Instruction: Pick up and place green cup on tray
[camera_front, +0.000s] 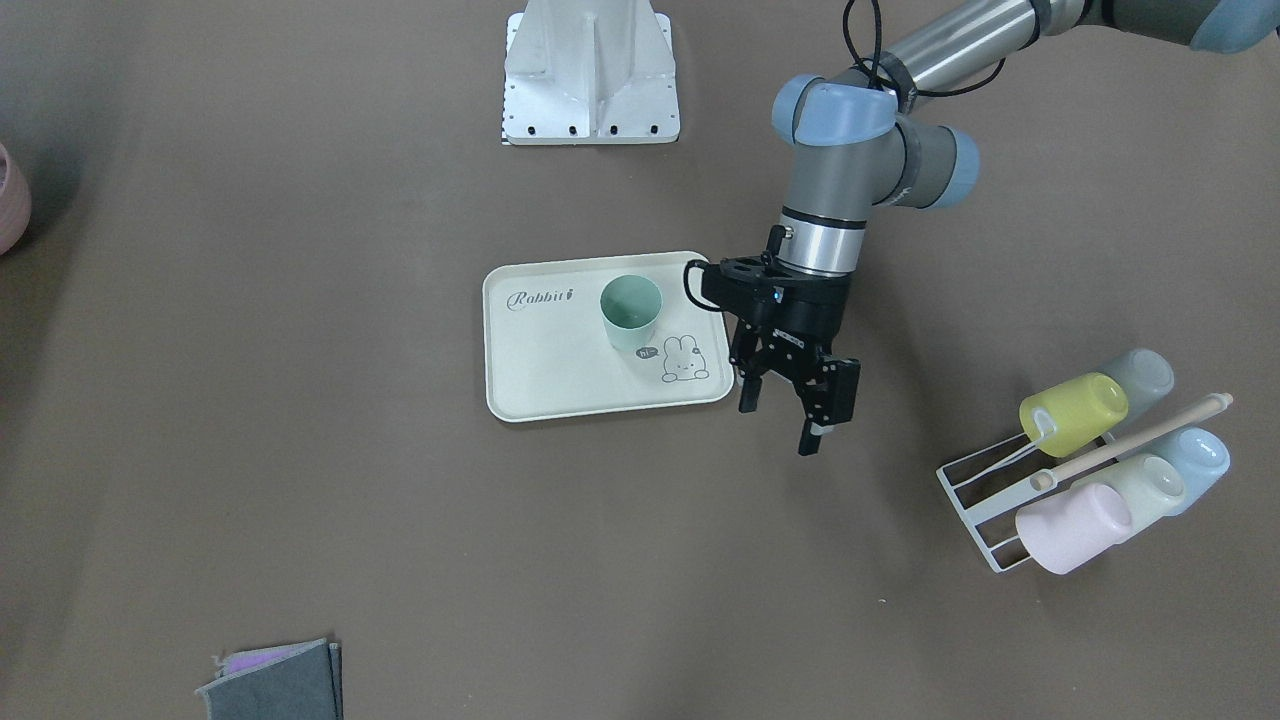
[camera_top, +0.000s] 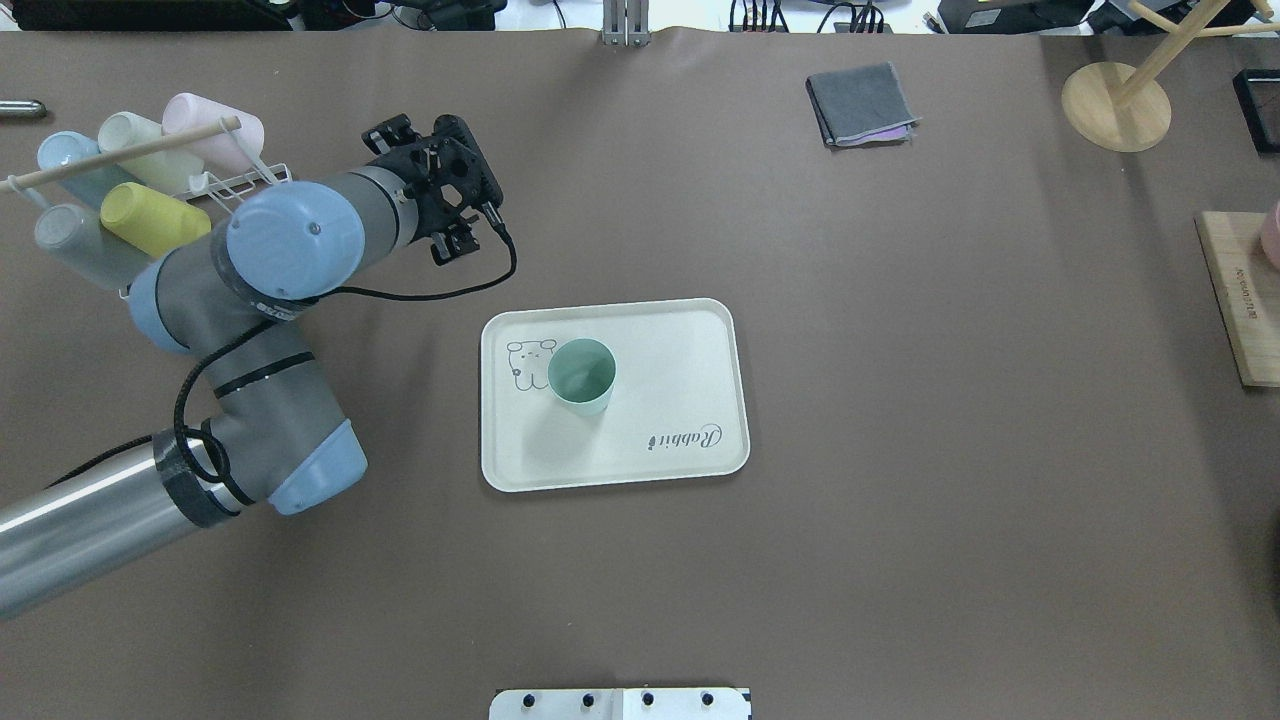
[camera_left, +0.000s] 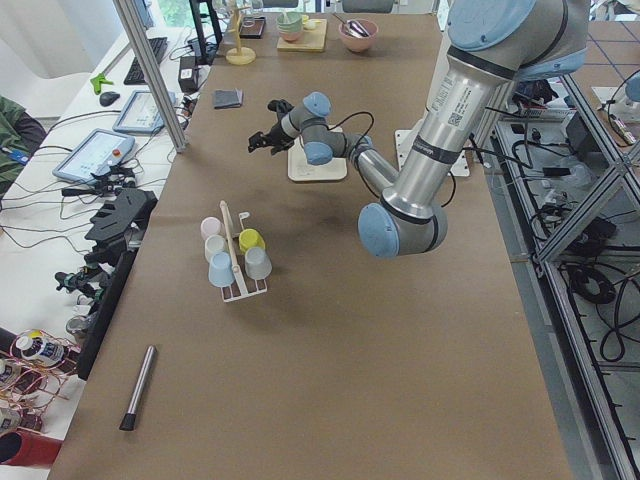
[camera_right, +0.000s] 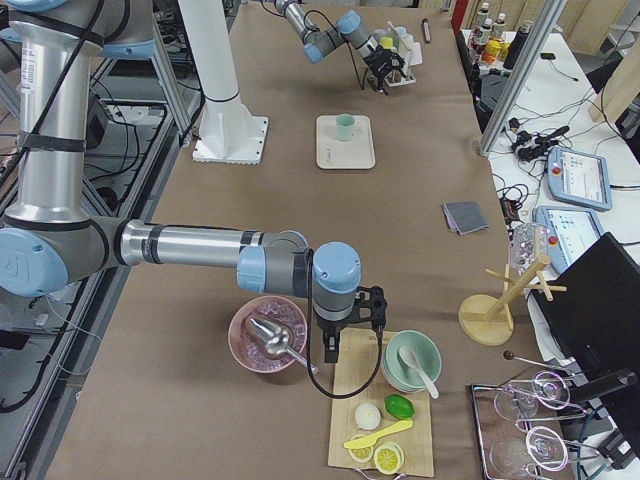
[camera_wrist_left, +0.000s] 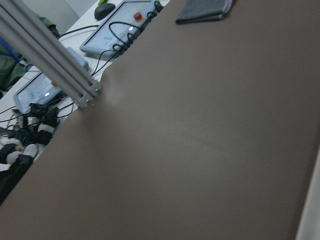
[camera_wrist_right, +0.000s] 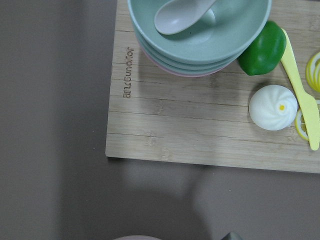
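The green cup (camera_front: 631, 310) stands upright on the cream tray (camera_front: 560, 375), next to the bunny drawing; from overhead the green cup (camera_top: 582, 375) sits left of the middle of the tray (camera_top: 670, 400). My left gripper (camera_front: 782, 418) hangs open and empty just beyond the tray's short edge, apart from the cup. Overhead, the left gripper (camera_top: 415, 135) points away from the tray. Far off at the table's other end, my right gripper (camera_right: 348, 325) hovers over a wooden board; it is open.
A wire rack (camera_front: 985, 500) holding several pastel cups lies near the left arm, also overhead (camera_top: 235, 180). A folded grey cloth (camera_top: 860, 103), a wooden stand (camera_top: 1115, 105) and a wooden board (camera_top: 1240, 300) with bowls and food sit on the right side.
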